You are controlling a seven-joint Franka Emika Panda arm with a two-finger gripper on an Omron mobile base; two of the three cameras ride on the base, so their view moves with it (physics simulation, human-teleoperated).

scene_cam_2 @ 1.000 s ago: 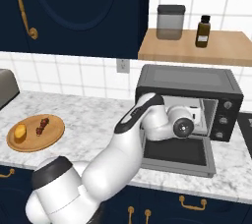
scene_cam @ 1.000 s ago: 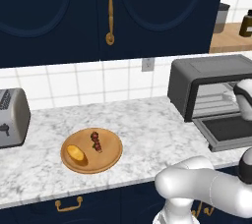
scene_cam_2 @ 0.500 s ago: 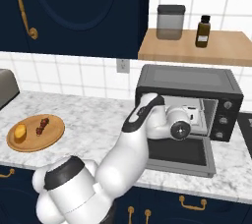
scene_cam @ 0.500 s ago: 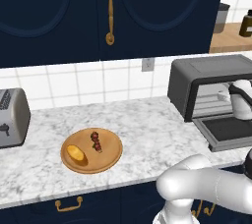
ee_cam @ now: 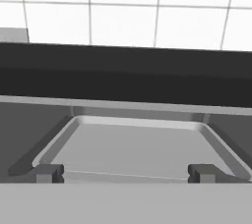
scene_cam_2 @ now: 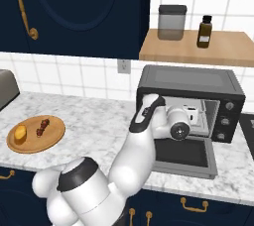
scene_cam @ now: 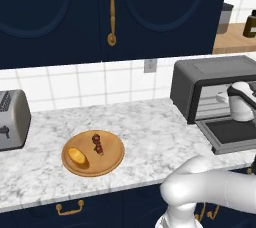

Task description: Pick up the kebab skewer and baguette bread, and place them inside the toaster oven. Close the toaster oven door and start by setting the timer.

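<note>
Gripper wide apart at toaster oven mouth, tips barely visible.

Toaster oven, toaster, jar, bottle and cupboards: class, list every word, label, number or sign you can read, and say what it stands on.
None can be read.
toaster oven: knobs unmarked.
bottle: no label legible.
jar: plain.
toaster: no markings legible.

the arm draws back a little from the oven mouth, hand rising above the door.
</note>
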